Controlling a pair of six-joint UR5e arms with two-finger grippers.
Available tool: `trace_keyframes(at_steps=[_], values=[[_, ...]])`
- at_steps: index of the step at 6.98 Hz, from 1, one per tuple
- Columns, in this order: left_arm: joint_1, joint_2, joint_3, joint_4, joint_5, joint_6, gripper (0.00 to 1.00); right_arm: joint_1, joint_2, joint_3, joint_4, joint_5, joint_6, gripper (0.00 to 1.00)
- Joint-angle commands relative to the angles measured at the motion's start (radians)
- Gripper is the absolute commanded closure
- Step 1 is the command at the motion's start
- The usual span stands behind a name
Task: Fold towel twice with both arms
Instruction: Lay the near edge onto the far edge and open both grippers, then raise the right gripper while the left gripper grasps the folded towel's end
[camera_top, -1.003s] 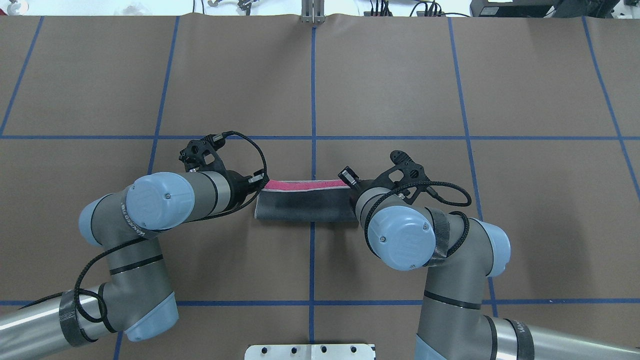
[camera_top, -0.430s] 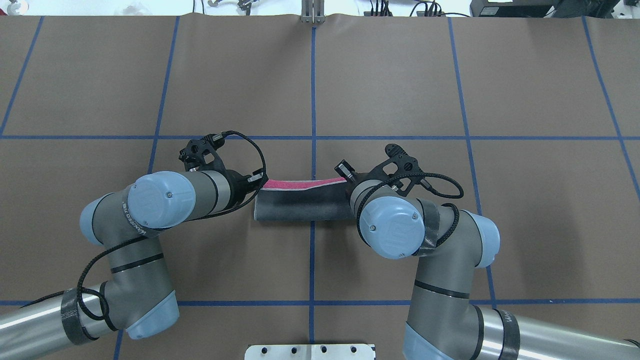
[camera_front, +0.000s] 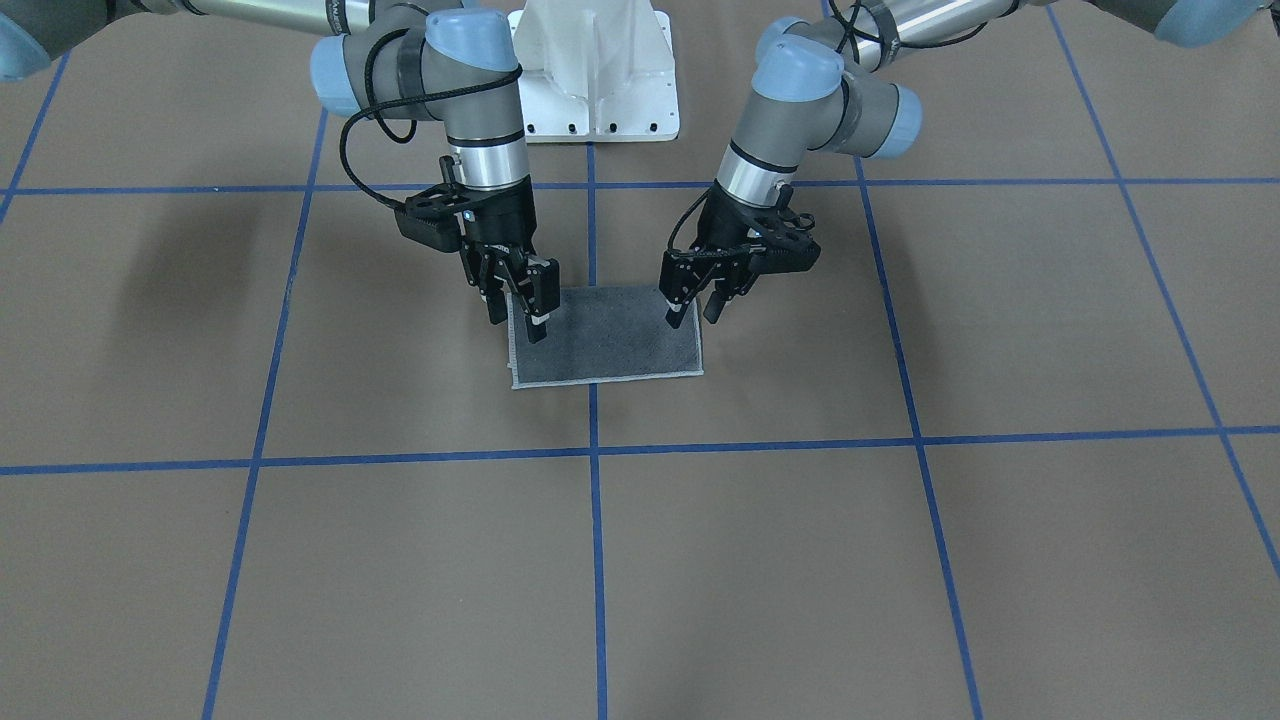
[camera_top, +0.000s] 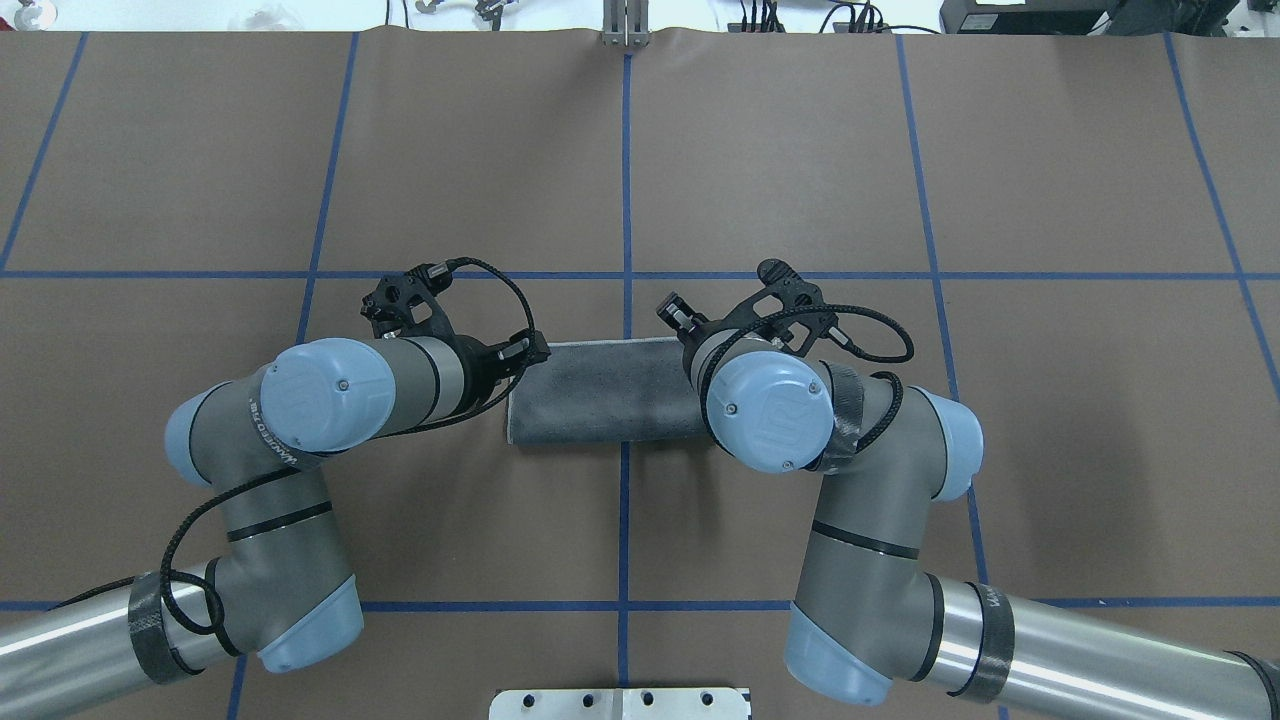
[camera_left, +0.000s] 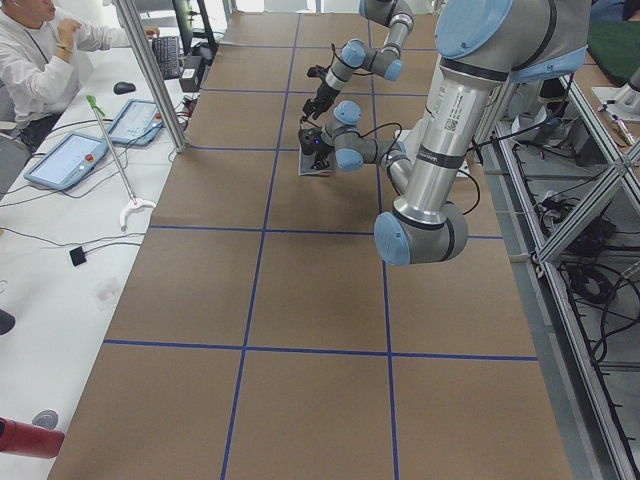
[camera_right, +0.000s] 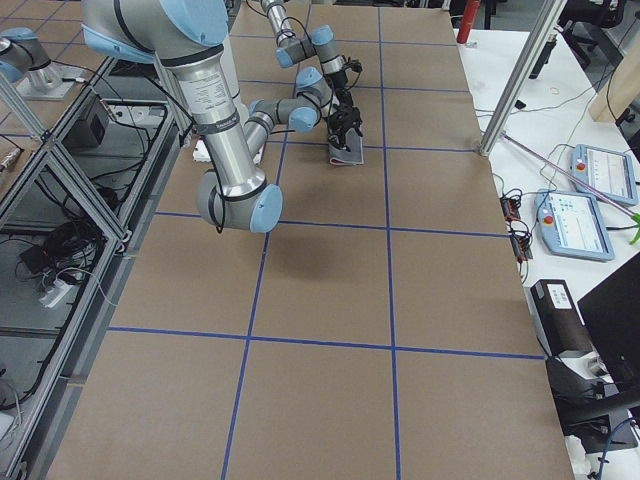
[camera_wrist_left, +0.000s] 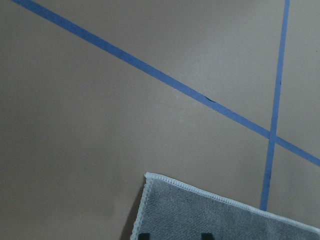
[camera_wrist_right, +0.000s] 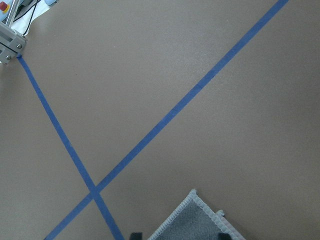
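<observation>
The towel (camera_front: 605, 340) lies flat on the table as a folded rectangle, dark grey face up, with a light stitched border; no pink shows. My left gripper (camera_front: 695, 310) hovers open at the towel's edge on the front-facing view's right, its fingers apart just over the cloth. My right gripper (camera_front: 517, 318) stands open over the opposite edge. In the overhead view both wrists cover the ends of the towel (camera_top: 600, 400). A far corner of the towel (camera_wrist_left: 225, 215) appears in the left wrist view, and the other far corner (camera_wrist_right: 200, 222) in the right wrist view.
Blue tape lines (camera_top: 626, 200) divide the brown table cover into a grid. The white pedestal (camera_front: 595, 70) stands behind the towel at the robot's base. A seated person (camera_left: 30, 60) and control tablets (camera_left: 65, 160) are at a side bench beyond the table.
My right wrist moved away from the robot's base, carrying the grey layer over the pink strip. The pink strip is now covered and the towel lies flat.
</observation>
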Motion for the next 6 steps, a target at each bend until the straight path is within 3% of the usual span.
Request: trace_keyframes(at_steps=[1, 2, 4, 6], values=[[-0.020, -0.004, -0.003, -0.004, -0.008, 0.002, 0.15, 0.041, -0.002, 0.004, 0.012, 0.062, -0.064, 0.01], [-0.022, -0.004, -0.010, 0.002, -0.056, 0.027, 0.01, 0.072, -0.007, 0.005, 0.010, 0.110, -0.128, 0.01], [-0.031, 0.010, -0.039, 0.005, -0.118, 0.077, 0.00, 0.144, -0.048, 0.080, -0.004, 0.220, -0.284, 0.00], [-0.025, 0.054, -0.053, 0.005, -0.129, 0.134, 0.00, 0.167, -0.099, 0.134, -0.004, 0.253, -0.510, 0.00]])
